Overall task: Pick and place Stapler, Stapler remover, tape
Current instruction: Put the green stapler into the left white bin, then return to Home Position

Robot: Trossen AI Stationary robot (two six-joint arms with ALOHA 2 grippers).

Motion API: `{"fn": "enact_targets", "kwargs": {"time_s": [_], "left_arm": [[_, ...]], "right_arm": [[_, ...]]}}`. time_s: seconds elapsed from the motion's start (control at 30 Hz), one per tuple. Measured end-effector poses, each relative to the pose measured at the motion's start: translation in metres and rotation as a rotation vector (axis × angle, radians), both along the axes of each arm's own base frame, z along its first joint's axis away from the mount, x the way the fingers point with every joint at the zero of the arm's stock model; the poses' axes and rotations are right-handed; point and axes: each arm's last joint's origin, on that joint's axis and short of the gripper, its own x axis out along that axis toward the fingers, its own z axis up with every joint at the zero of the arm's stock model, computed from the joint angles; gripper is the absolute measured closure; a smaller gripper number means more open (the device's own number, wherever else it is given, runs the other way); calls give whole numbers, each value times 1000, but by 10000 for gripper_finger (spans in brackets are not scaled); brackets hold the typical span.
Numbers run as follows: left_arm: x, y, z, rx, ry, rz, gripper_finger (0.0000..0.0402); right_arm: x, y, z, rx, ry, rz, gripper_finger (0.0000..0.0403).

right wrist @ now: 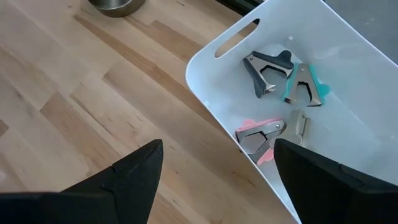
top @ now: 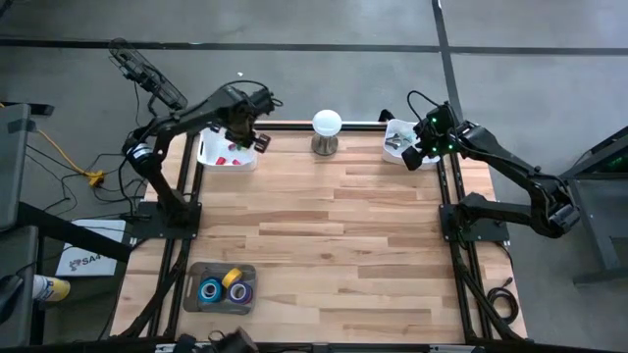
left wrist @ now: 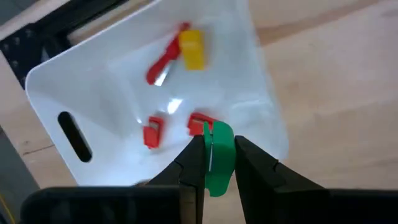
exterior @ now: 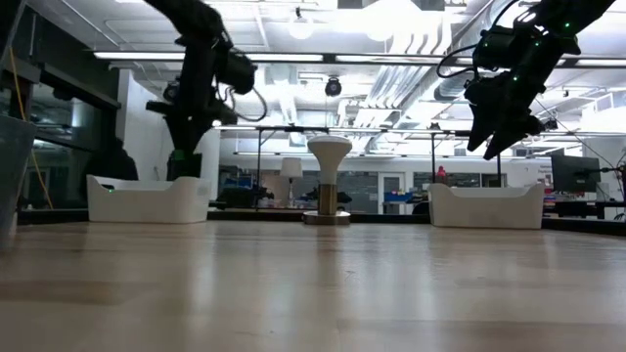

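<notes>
The left end effector [left wrist: 213,163] pinches a green stapler [left wrist: 217,155] between its fingers, long axis running along them, tip pointing down into the white bin [left wrist: 62,81] directly below, where red staplers [left wrist: 151,133] and a yellow one [left wrist: 191,48] lie. The right end effector [right wrist: 214,177] hangs with fingers spread wide above another white bin [right wrist: 211,87] holding staple removers [right wrist: 268,70]. Tape rolls [top: 224,286] sit in a tray well apart on the desk [top: 324,235].

High view: straight down, whole table [top: 324,235]. Low view: table-level. Wrist views: close above white bins [left wrist: 81,81].
</notes>
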Motion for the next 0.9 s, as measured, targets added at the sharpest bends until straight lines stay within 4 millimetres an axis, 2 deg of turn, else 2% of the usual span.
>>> {"fn": "enact_targets", "kwargs": {"time_s": [0.27,0.4,0.6,0.77,0.9], "left_arm": [[-28,17,-38,-85,-5,69,344],[-34,19,-52,-83,-9,85,306],[-31,23,-55,-41,-32,21,260],[-30,25,-55,-23,-38,-27,244],[-30,25,-47,-17,-45,-59,240]], "right_arm": [[0,0,0,3,-3,-2,104],[0,0,0,7,-3,-5,104],[0,0,0,16,-7,-18,104],[0,0,0,17,-9,-20,104],[0,-1,0,-1,-4,-36,104]]}}
